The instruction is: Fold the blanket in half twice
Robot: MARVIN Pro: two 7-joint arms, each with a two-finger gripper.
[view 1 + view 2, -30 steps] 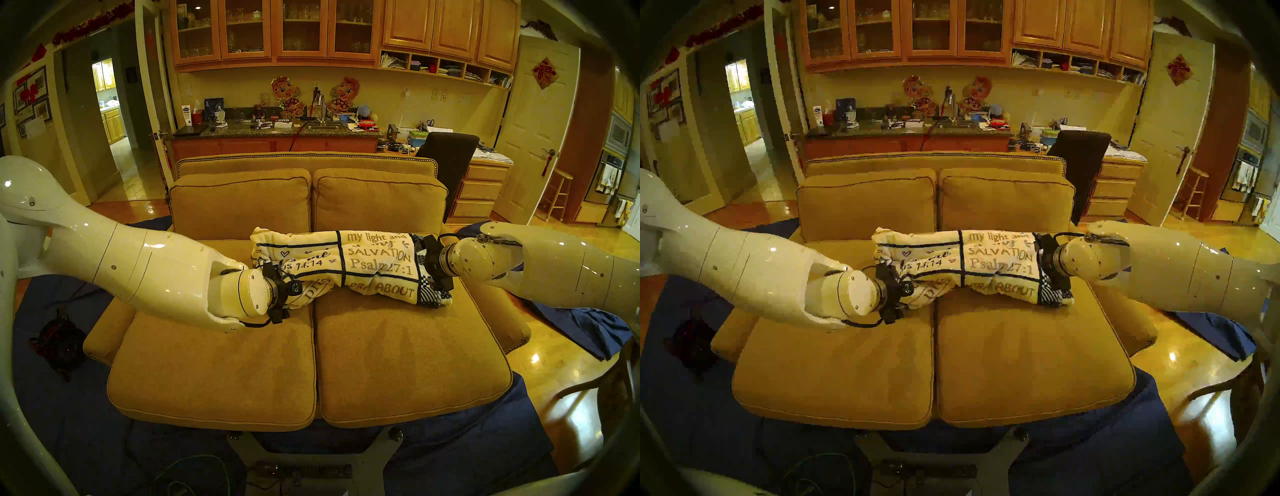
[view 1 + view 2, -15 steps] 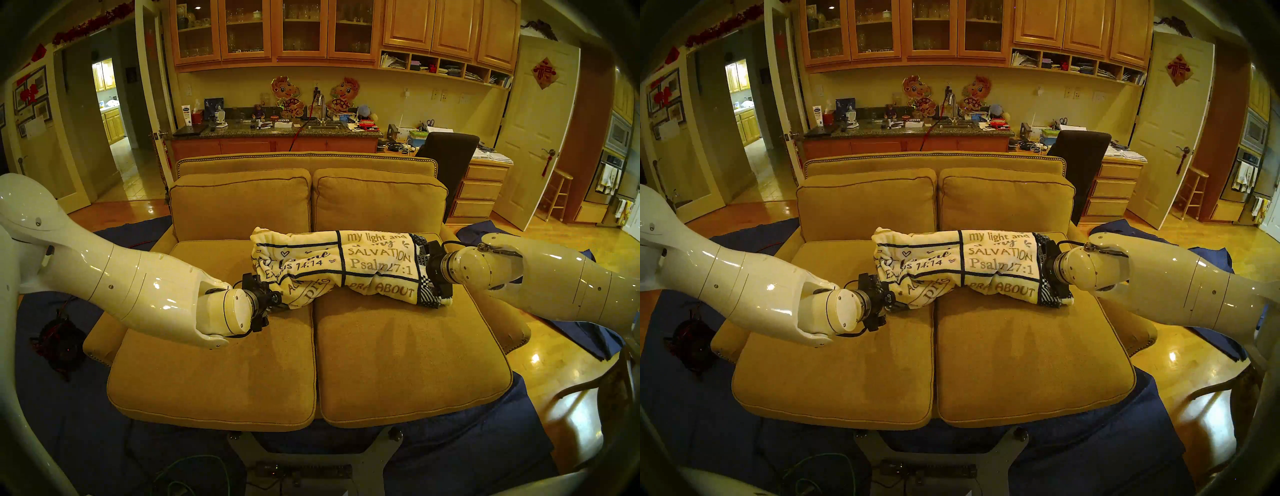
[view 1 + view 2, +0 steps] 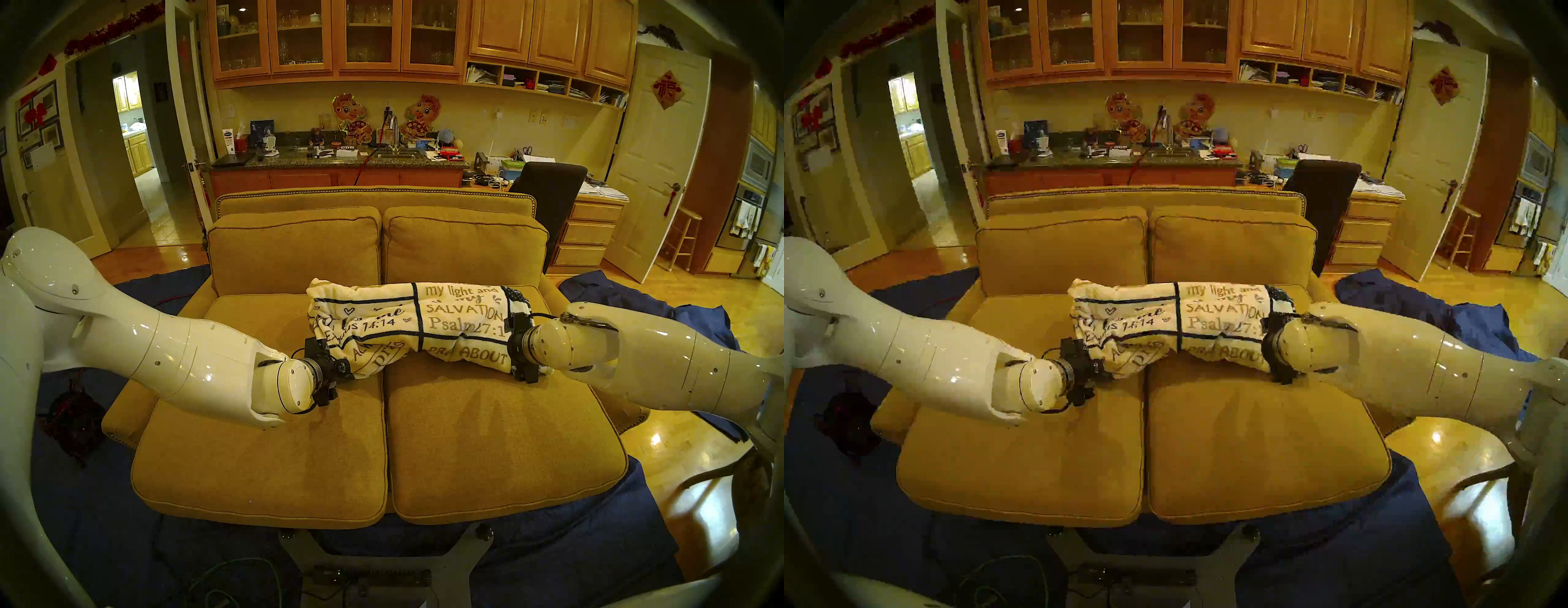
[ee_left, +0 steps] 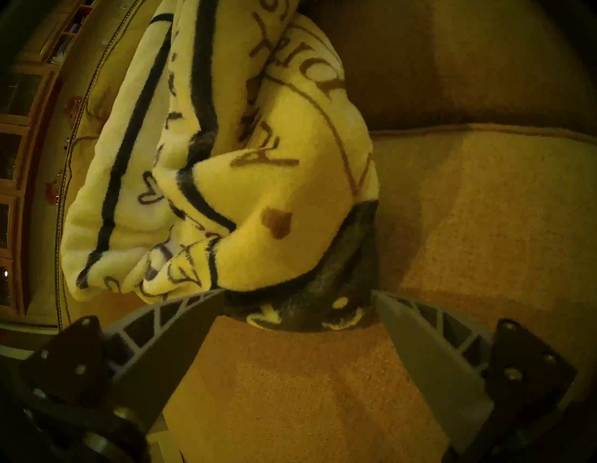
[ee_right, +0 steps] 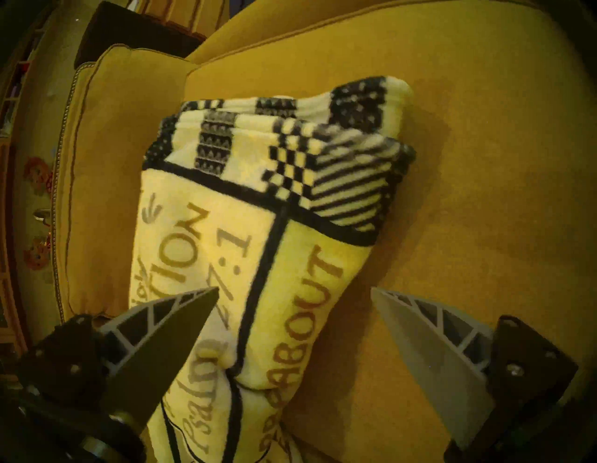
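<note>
A kitchen-side room with wooden wall cabinets (image 3: 339, 38) and a cluttered counter stands behind a mustard-gold sofa (image 3: 263, 463), which has two seat cushions and two back cushions. Dark blue cloths (image 3: 695, 322) lie on the wood floor around it.

There is one blanket (image 3: 424, 322), two arms and two end effectors. The blanket lies across the far part of both seat cushions, just in front of the back cushions, bunched into a long, thick bundle running left to right. It is plush cream fleece with navy lines dividing it into panels, lettered in grey, navy and tan: "my light and", "SALVATION", "Psalm 27:1", "ABOUT". At its right end several layers of navy-and-cream checkered, striped and dotted edging stack up (image 5: 323, 142); its left end is rumpled, with a dark corner lying on the cushion (image 4: 323, 291).

The left end effector (image 4: 297, 292) sits at the bundle's near-left end, fingers (image 4: 181, 326) spread wide to either side of that dark corner, grasping nothing. The right end effector (image 5: 294, 291) is over the bundle's right end, released too: one finger (image 5: 168, 336) over the lettered panel, the other over bare cushion.
</note>
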